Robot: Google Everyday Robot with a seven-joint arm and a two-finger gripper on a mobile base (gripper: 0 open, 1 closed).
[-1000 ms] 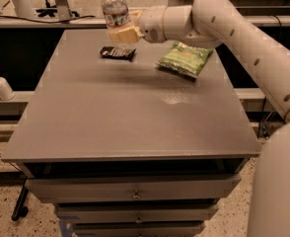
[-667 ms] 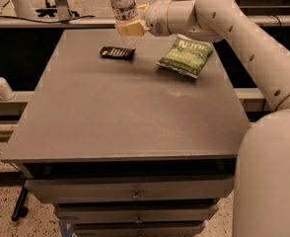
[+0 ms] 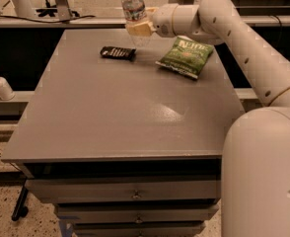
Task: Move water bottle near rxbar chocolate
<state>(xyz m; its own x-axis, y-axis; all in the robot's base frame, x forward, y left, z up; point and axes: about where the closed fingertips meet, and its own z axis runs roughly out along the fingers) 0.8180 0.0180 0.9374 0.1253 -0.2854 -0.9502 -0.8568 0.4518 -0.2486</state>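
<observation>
Clear plastic water bottle [image 3: 133, 6]: upright at about 12 o'clock of the worktop [image 3: 110, 127], close to the far edge. I cannot tell whether its base touches the surface.
Tool [image 3: 137, 28]: closed around the lower body of the water bottle, reaching in from the 3 o'clock side.
Chocolate bar [image 3: 118, 52]: in a black wrapper, lying flat at about 7 o'clock from the water bottle, near it but apart.
Handling: I judge the water bottle light to medium in weight, depending on the water inside, which I cannot see. The thin ribbed walls will give under a strong squeeze. The smooth plastic may slip. It is tall, so it can tip when set down.
Where to hold: the ribbed body below the label, with moderate pressure; not the cap.
Chip bag [image 3: 185, 58]: green, lying at about 4 o'clock from the water bottle, out of the path to the chocolate bar.
Pump bottle [image 3: 1, 85]: white, at 9 o'clock, off the worktop on a lower ledge.
Count: one water bottle, one chocolate bar, one chip bag, one pump bottle, one tool.
</observation>
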